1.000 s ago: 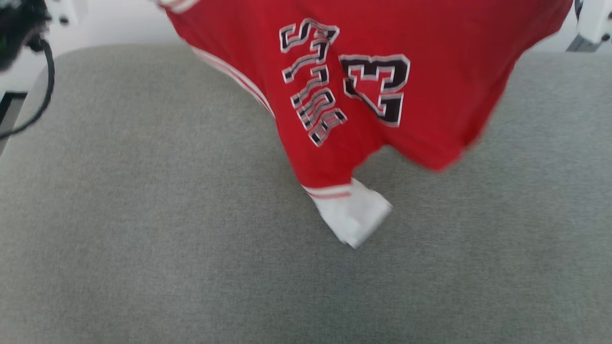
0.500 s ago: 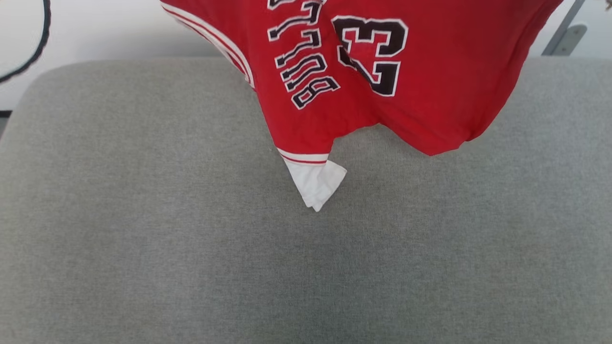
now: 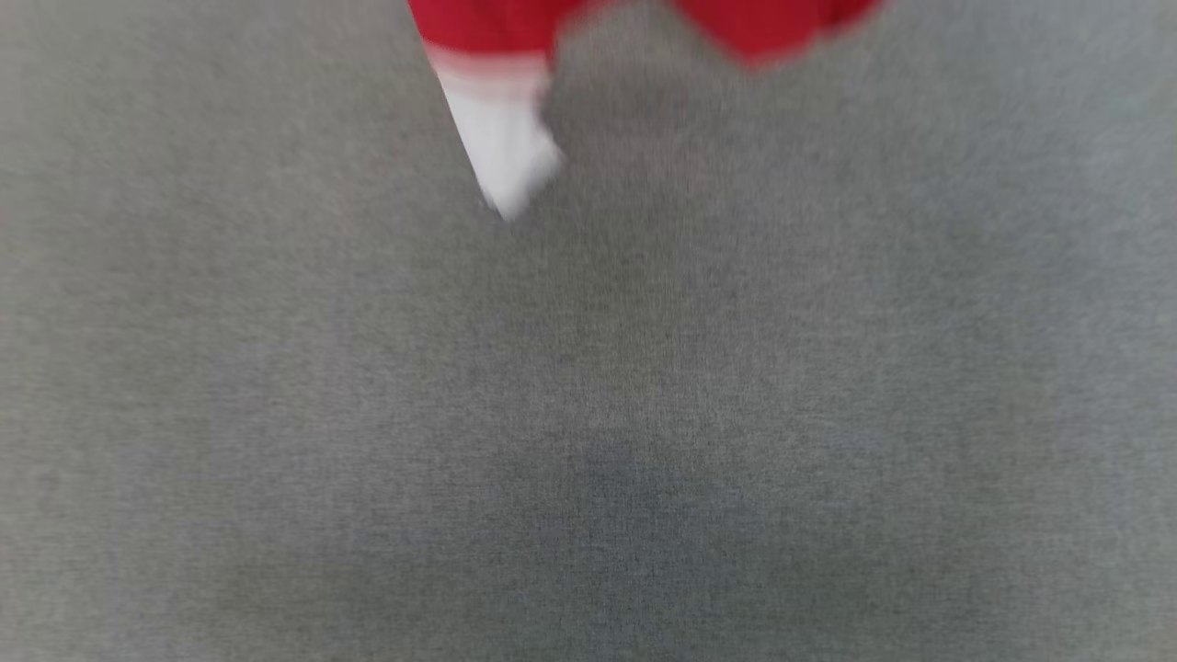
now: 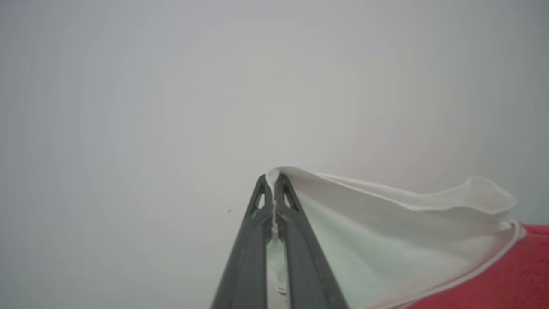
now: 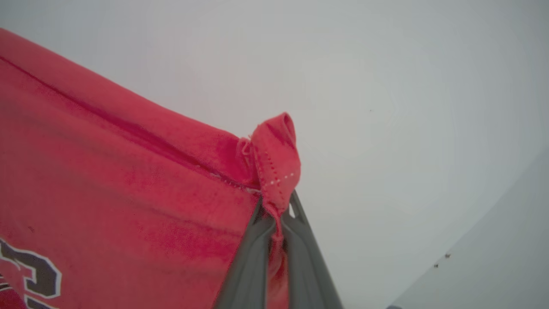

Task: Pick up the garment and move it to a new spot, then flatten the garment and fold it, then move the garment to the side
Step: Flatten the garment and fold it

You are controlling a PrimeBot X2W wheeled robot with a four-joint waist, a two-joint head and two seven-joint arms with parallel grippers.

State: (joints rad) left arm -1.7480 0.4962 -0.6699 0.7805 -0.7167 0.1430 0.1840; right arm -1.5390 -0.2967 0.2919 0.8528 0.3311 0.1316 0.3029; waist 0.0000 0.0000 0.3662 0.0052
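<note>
The red garment (image 3: pixel 487 23) hangs from above the head view's top edge, blurred, with one white sleeve (image 3: pixel 501 152) dangling over the grey surface (image 3: pixel 588 414). In the left wrist view my left gripper (image 4: pixel 272 182) is shut on the white sleeve edge of the garment (image 4: pixel 386 240), held up against a pale wall. My right gripper (image 5: pixel 276 206) in the right wrist view is shut on a red hem corner of the garment (image 5: pixel 107 180), whose black lettering (image 5: pixel 34 274) shows at the lower left.
The grey fabric surface spreads across the whole head view below the hanging cloth. A pale wall (image 4: pixel 171 86) lies behind both raised grippers.
The whole head picture has shifted, so the camera has moved: the surface's far edge and the garment's lettering have gone out at the top. Only the garment's lowest red folds and white sleeve remain.
</note>
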